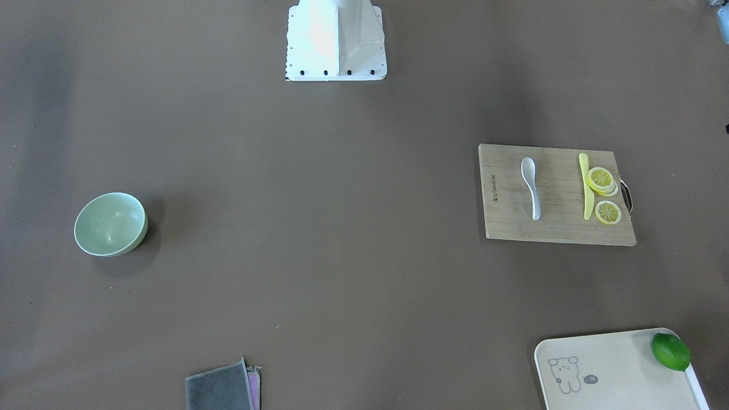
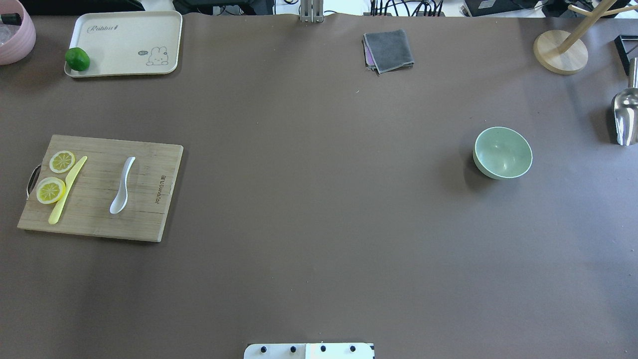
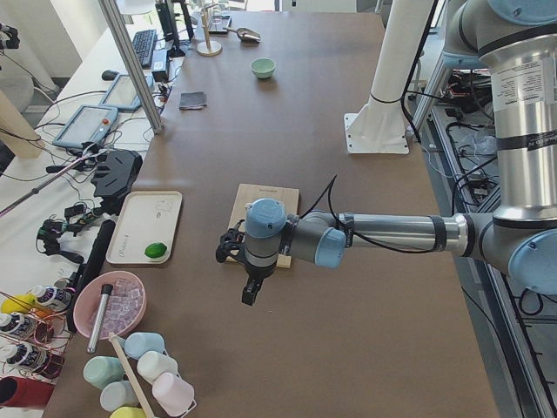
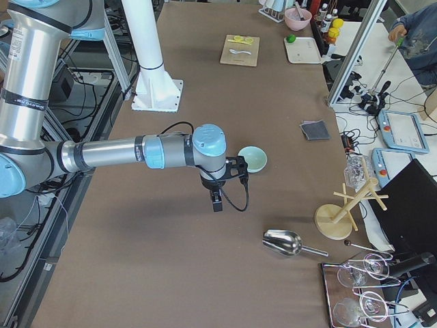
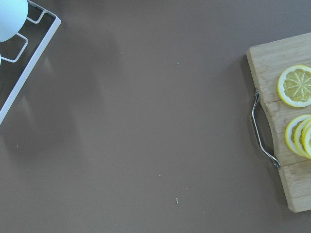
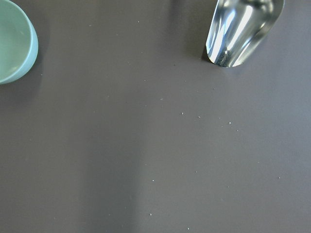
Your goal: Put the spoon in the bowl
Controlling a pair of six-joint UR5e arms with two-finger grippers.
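Note:
The white spoon (image 1: 532, 187) lies on a wooden cutting board (image 1: 507, 222), handle pointing away from the robot; it also shows in the overhead view (image 2: 123, 185). The mint-green bowl (image 1: 111, 224) stands empty on the far side of the table (image 2: 502, 152). My left gripper (image 3: 251, 292) hangs above the table just past the board's handle end, and I cannot tell if it is open. My right gripper (image 4: 216, 199) hangs beside the bowl (image 4: 252, 159), and I cannot tell its state. The bowl's rim (image 6: 12, 41) shows in the right wrist view.
A yellow utensil (image 2: 67, 190) and lemon slices (image 2: 51, 190) share the board. A tray (image 2: 124, 30) holds a lime (image 2: 78, 59). A grey cloth (image 2: 389, 50), metal scoop (image 2: 624, 117), wooden stand (image 2: 560, 52) and pink bowl (image 2: 15, 35) line the table's edges.

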